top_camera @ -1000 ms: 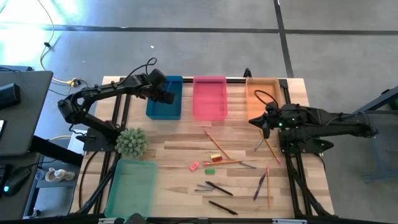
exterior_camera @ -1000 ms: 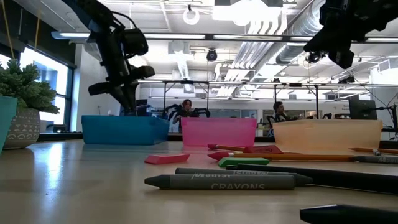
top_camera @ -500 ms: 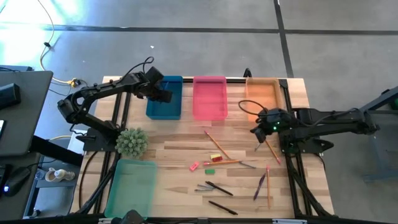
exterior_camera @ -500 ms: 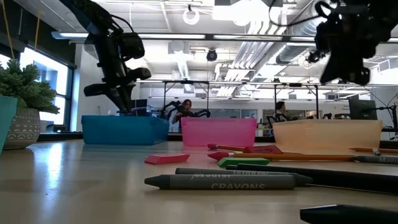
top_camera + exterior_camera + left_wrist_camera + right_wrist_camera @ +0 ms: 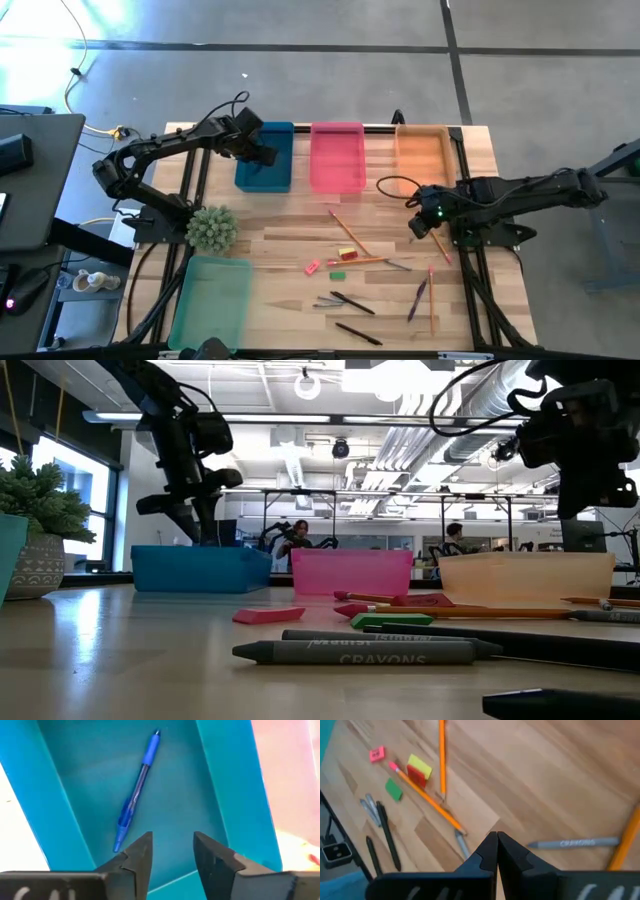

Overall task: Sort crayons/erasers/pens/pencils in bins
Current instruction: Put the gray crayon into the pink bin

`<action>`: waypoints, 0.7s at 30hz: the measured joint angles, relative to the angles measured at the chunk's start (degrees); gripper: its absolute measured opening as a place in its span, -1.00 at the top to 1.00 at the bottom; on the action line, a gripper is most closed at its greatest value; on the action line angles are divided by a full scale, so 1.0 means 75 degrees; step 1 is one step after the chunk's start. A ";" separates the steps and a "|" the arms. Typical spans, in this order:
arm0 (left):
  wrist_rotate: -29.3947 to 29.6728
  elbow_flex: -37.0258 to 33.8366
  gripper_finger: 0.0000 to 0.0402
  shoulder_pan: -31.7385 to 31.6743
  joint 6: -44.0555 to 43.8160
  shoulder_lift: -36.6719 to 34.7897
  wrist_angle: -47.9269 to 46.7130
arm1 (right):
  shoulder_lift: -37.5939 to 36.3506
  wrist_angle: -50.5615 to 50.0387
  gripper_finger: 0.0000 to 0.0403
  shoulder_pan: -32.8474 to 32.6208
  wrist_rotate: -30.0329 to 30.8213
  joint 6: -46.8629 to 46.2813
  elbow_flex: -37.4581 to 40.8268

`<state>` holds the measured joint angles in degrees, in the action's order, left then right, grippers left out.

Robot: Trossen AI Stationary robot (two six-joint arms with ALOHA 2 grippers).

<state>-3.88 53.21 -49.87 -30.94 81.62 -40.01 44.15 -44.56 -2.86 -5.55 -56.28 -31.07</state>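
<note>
Wooden tabletop (image 5: 300,240) with four bins along its edges. Left end effector (image 5: 262,155) hovers over the blue bin (image 5: 265,175), fingers parted and empty; a blue pen (image 5: 136,795) lies loose in that bin below it. Right end effector (image 5: 418,226) hangs near the orange bin (image 5: 420,160), fingers pressed together, holding nothing, above a grey crayon (image 5: 572,843). Pencils (image 5: 348,232), erasers (image 5: 340,258) and black pens (image 5: 352,302) lie scattered between the pink bin (image 5: 336,158) and the green bin (image 5: 212,300).
</note>
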 joint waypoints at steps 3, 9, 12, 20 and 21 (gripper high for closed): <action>-0.0126 0.0003 0.27 0.0000 -0.0041 0.0000 0.0003 | 0.0072 -0.0006 1.00 -0.0347 0.0176 -0.0407 0.0000; -0.0660 0.0314 0.27 0.0000 0.0271 -0.0006 -0.0095 | 0.0178 -0.0191 1.00 -0.0898 0.0491 -0.1067 -0.0156; -0.0683 0.0676 0.29 0.0006 0.0490 -0.0006 -0.0307 | 0.0357 -0.0471 1.00 -0.1089 0.0783 -0.1068 -0.0583; -0.0668 0.1668 0.33 0.0245 0.1384 -0.0051 -0.1317 | 0.1032 -0.1621 1.00 -0.1191 0.1138 0.0019 -0.1419; -0.0670 0.1710 0.33 0.0341 0.1475 -0.0093 -0.1407 | 0.1085 -0.1641 1.00 -0.1190 0.1128 0.0277 -0.1439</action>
<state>-8.91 66.04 -47.31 -19.88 80.93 -50.56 52.29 -56.87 -11.79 2.91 -54.20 -41.87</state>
